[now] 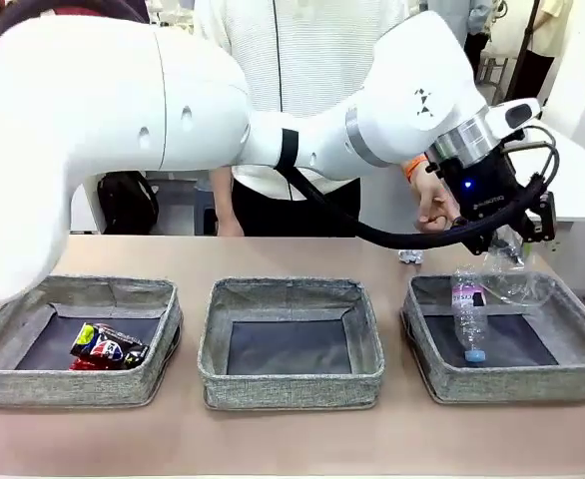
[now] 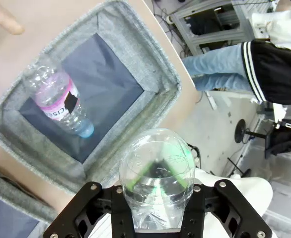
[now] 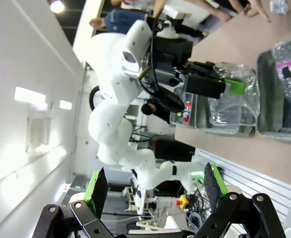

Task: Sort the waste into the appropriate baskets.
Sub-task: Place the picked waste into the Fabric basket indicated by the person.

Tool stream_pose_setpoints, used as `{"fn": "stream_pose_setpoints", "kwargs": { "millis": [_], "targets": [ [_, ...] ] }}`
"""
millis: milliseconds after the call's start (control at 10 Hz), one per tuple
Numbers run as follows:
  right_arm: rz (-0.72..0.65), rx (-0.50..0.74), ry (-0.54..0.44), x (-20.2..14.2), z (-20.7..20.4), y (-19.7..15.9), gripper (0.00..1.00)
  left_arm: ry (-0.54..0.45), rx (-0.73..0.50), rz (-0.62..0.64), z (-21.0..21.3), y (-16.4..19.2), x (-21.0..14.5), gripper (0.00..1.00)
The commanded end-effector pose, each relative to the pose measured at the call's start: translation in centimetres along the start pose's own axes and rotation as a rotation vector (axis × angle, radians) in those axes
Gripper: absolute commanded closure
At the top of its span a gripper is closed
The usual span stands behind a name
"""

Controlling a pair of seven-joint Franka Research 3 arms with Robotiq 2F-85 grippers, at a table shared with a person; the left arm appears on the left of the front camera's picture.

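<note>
My left gripper [image 2: 158, 198] pinches the clear plastic cup [image 2: 157, 171] above the right-hand basket [image 1: 572, 334], over its far rim — the bottle [image 1: 469, 314] lies inside below (cap toward me). Right gripper [image 3: 153, 191] fingers spread, empty, well away.

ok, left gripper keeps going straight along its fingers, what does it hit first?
Likely the right-hand basket, near its outer wall, cup first. The bottle lies off to one side. Depth unclear.
</note>
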State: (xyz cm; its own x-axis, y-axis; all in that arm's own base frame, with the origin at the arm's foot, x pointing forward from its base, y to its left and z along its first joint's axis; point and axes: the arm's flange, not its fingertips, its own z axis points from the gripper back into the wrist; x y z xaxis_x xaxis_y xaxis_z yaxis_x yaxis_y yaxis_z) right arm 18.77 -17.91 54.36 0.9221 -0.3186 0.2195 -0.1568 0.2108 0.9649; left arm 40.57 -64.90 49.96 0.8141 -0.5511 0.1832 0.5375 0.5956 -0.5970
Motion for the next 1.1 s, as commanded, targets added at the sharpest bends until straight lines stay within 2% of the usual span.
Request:
{"fn": "stream_pose_setpoints", "kwargs": {
  "millis": [0, 400, 500, 600, 700, 800, 1000],
  "targets": [
    [0.002, 0.008, -0.01, 0.09, 0.12, 0.39, 0.0, 0.069, 0.101, 0.038, -0.43, -1.34, 2.16, 0.91],
    [0.002, 0.008, -0.01, 0.09, 0.12, 0.39, 0.0, 0.053, 0.104, 0.037, -0.2, -1.16, 2.11, 0.91],
    [0.002, 0.008, -0.01, 0.09, 0.12, 0.39, 0.0, 0.049, 0.091, 0.046, -0.19, -1.06, 2.14, 0.67],
    [0.002, 0.008, -0.01, 0.09, 0.12, 0.39, 0.0, 0.043, 0.084, 0.054, -0.2, -0.96, 2.14, 0.33],
    [0.002, 0.008, -0.01, 0.09, 0.12, 0.39, 0.0, 0.013, 0.076, 0.072, 0.01, -0.93, 2.19, 0.09],
    [0.002, 0.008, -0.01, 0.09, 0.12, 0.39, 0.0, 0.0, 0.08, 0.078, 0.19, -0.95, 2.19, 0.0],
    [0.002, 0.008, -0.01, 0.09, 0.12, 0.39, 0.0, -0.003, 0.09, 0.082, 0.23, -0.87, 2.18, 0.0]
  ]
}}
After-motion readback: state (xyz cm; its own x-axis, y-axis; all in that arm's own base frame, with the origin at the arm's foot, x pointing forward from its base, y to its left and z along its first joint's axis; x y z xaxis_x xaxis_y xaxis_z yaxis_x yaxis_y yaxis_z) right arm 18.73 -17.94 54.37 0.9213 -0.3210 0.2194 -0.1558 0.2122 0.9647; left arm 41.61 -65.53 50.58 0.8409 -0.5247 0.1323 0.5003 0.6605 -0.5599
